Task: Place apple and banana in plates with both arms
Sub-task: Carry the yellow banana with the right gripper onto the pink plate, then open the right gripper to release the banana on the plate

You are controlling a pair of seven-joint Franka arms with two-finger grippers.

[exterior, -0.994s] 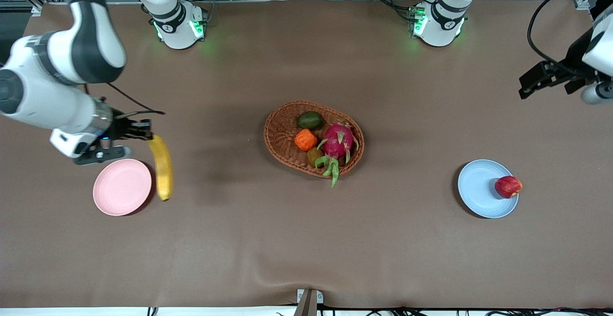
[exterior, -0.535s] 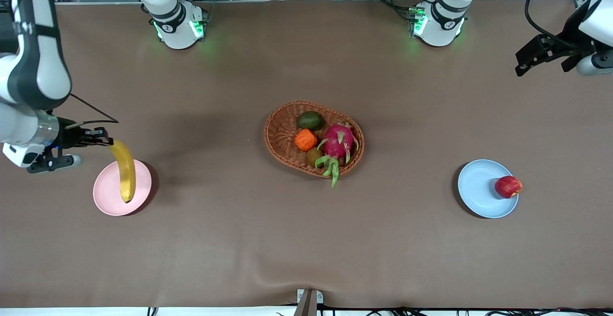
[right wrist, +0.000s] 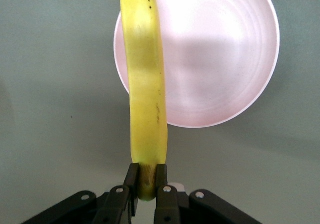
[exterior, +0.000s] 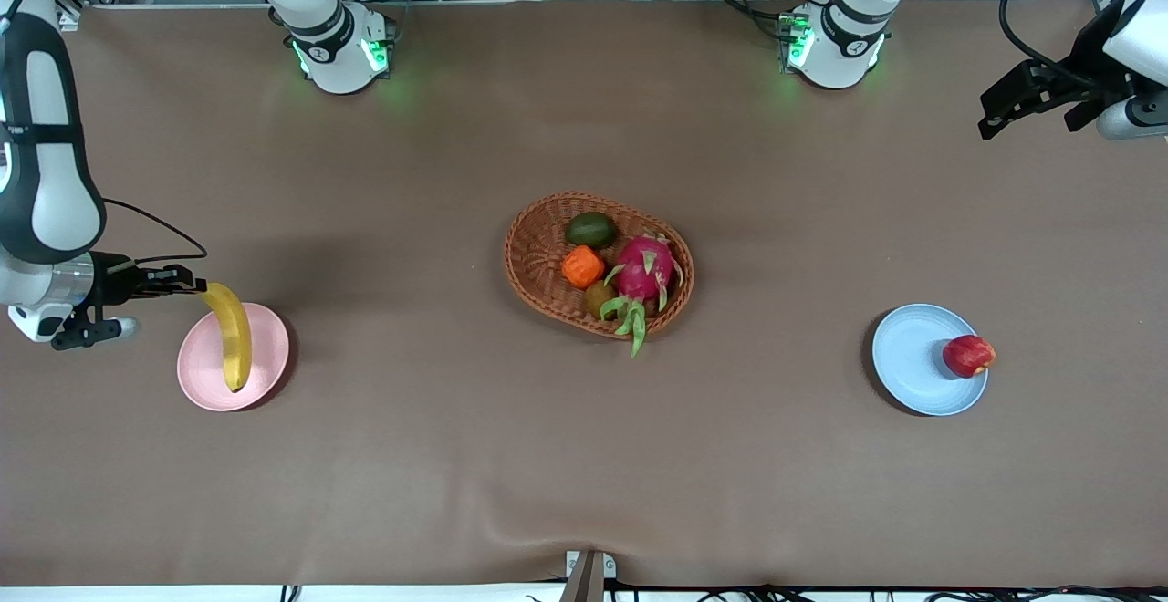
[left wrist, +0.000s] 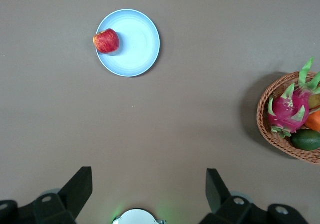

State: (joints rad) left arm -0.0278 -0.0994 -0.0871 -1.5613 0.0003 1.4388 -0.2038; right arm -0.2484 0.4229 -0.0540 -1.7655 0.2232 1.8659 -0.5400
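Front view first, nearest things first: the pink plate [exterior: 265, 374] and the blue plate [exterior: 912, 360] lie lowest on the brown cloth-like surface [exterior: 584, 474], well apart, pink toward the right arm's end and blue toward the left arm's end. Both are round, shallow and matte. The apple [exterior: 968, 355] sits on the blue plate against its rim, small, round, red with a yellowish blush; it looks firm and smooth, so it may roll if nudged.

The banana [exterior: 232, 336] hangs over the pink plate, long, curved and yellow with a dark tip. The right gripper [exterior: 187, 285] pinches it at the stem end, jaws closed on that tip, as the right wrist view shows [right wrist: 146, 179]. Held so far from its middle, a soft, fairly light fruit like this will likely swing and could bruise or slip; a lower, gentle release seems wise.

Farther from the camera, between the plates, stands the oval wicker basket [exterior: 534, 255] with a pink dragon fruit [exterior: 644, 269], a bumpy orange fruit [exterior: 582, 266] and a dark green one [exterior: 590, 229].

The left gripper [exterior: 1027, 100] waits high over the left arm's end of the surface, jaws spread wide and holding nothing.
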